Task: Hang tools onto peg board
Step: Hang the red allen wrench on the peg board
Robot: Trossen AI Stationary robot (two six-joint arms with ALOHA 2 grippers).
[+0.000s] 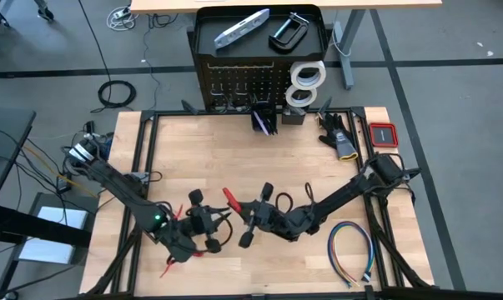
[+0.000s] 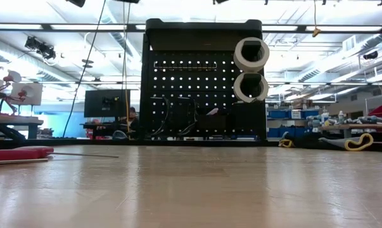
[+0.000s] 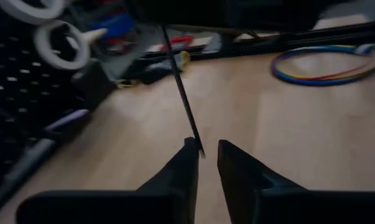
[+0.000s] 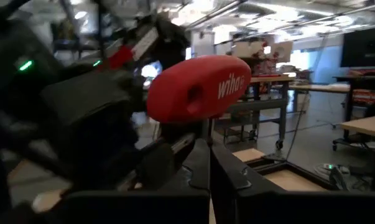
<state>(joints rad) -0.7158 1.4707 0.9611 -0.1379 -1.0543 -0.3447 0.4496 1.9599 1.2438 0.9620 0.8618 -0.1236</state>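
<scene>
A red T-handled driver (image 4: 199,87) with a thin dark shaft (image 3: 181,87) hangs in the air over the table's near middle. My right gripper (image 1: 243,214) is shut on it just below the handle (image 1: 231,198). My left gripper (image 3: 207,155) stands open facing it, the shaft's free end between its fingertips; whether they touch it I cannot tell. The peg board (image 1: 243,79) stands at the far edge, with a silver bar tool (image 1: 241,27) and a C-clamp (image 1: 289,32) in its top tray and two tape rolls (image 2: 249,69) hanging on its front. My right gripper pinches the driver's shaft (image 4: 209,140) between its two shut fingers, right under the red handle. The fingers come roughly level from the table's right side and lie across the shaft. The driver is lifted clear of the table, handle upward and shaft reaching toward my left gripper.
Another red-handled tool (image 1: 171,267) lies on the table near the front left, seen also in the low view (image 2: 16,153). A multicoloured wire loop (image 1: 351,250) lies front right. A small red case (image 1: 383,133) and a black-and-yellow work glove sit at the far right.
</scene>
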